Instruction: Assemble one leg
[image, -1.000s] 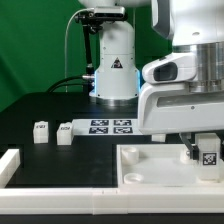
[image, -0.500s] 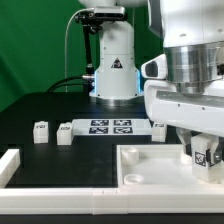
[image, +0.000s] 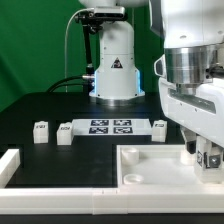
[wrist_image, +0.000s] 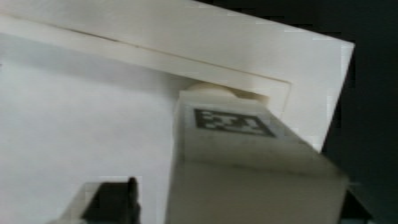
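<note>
Bright even light in the exterior view, white panel (image: 150, 165) near glare, dark table (image: 40, 110) around it, wrist view soft, blurred, grainy

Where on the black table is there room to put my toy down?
Free: the black patch between the small legs and the white rail at the exterior view's left. Crowded: around the marker board and over the white panel, where the gripper holds a leg.

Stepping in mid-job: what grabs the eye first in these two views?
The arm's big white body fills the exterior view's right, its end effector down over the large white panel and holding a tagged leg. Three more legs stand on the black table beside the marker board.
</note>
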